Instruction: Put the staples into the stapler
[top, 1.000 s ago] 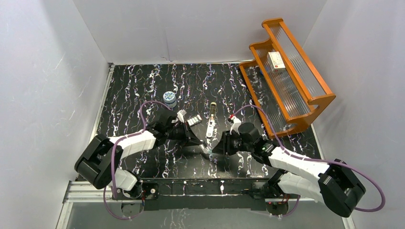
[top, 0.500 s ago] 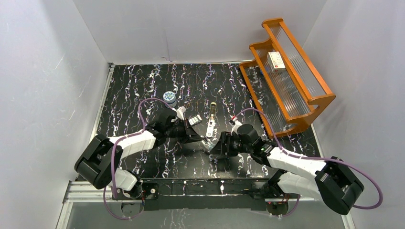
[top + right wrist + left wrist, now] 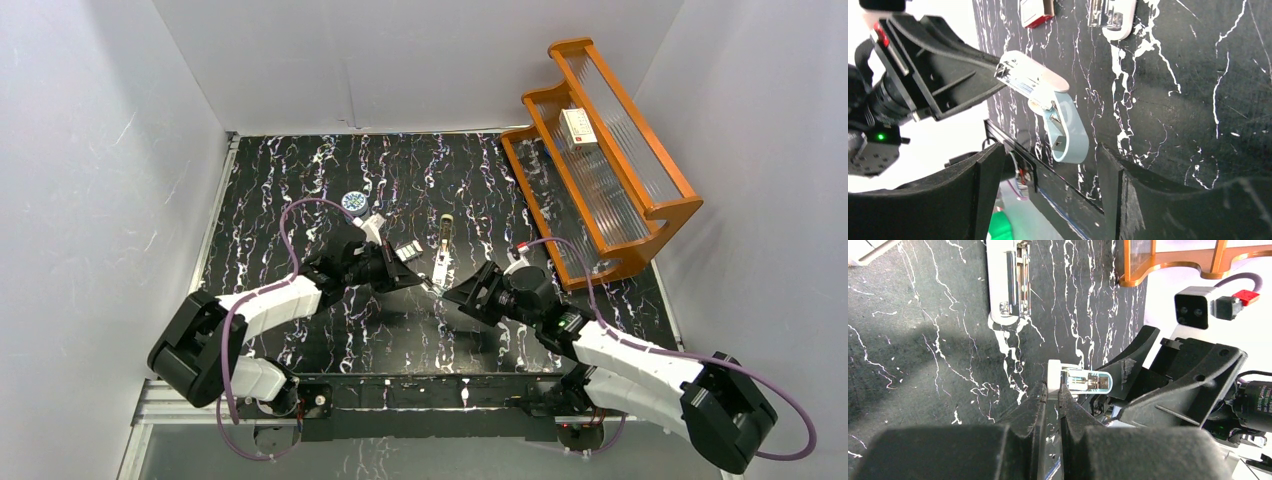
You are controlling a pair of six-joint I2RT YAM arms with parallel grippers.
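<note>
The cream stapler (image 3: 440,268) lies on the black marbled table with its metal rail (image 3: 1017,280) showing; the right wrist view catches its end (image 3: 1113,15). The grey tray of staples (image 3: 407,250) sits just left of it, with a red-edged box end (image 3: 1037,10) nearby. My left gripper (image 3: 1052,387) is shut on the white half of a small light blue stapler (image 3: 1088,381), which is hinged open and held above the table. My right gripper (image 3: 1050,150) stands open around the hanging blue half (image 3: 1070,132), without touching it.
A wooden rack (image 3: 640,215) fills the back right and carries a white box with a red mark (image 3: 577,126). A round blue-and-white tin (image 3: 353,202) sits behind my left arm. White walls enclose the table on three sides.
My right gripper has opened wide and let go of the light blue stapler, staying beside it. My left gripper kept hold and carried it slightly farther from the bases.
</note>
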